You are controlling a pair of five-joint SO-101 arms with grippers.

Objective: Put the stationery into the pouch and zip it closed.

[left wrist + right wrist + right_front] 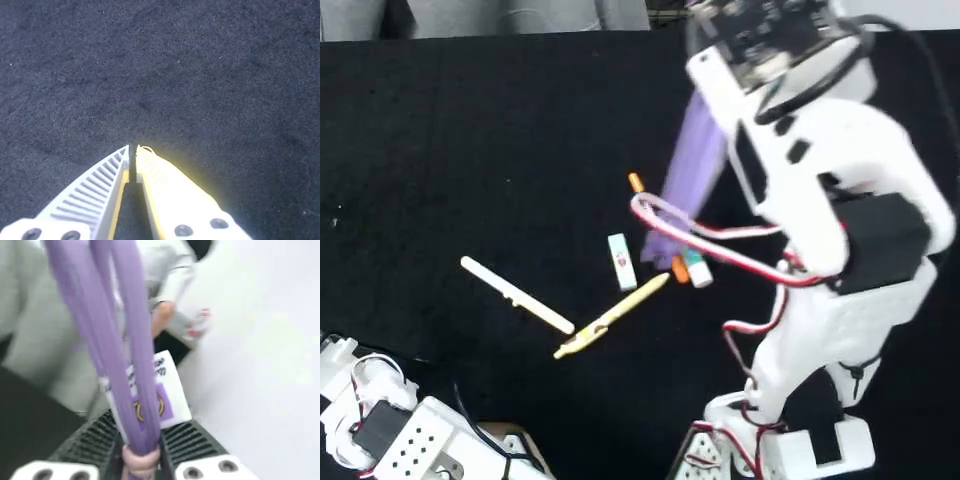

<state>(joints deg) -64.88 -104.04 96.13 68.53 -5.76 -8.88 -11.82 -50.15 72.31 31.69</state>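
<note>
My right gripper (142, 442) is shut on one end of the purple pouch (117, 335) and holds it up off the table. In the high view the pouch (692, 165) hangs slanted from the raised right arm, its lower end above the black cloth. On the cloth lie a white pen (515, 294), a yellow pen (612, 316), a small white eraser (621, 262), and a short white piece beside an orange marker (679, 269). My left gripper (132, 150) is shut and empty, just above bare cloth.
The left arm's white body (390, 430) sits at the near left corner. The right arm's base (790, 440) and its red and white cables (720, 250) stand near the marker. A black cloth (470, 150) covers the table.
</note>
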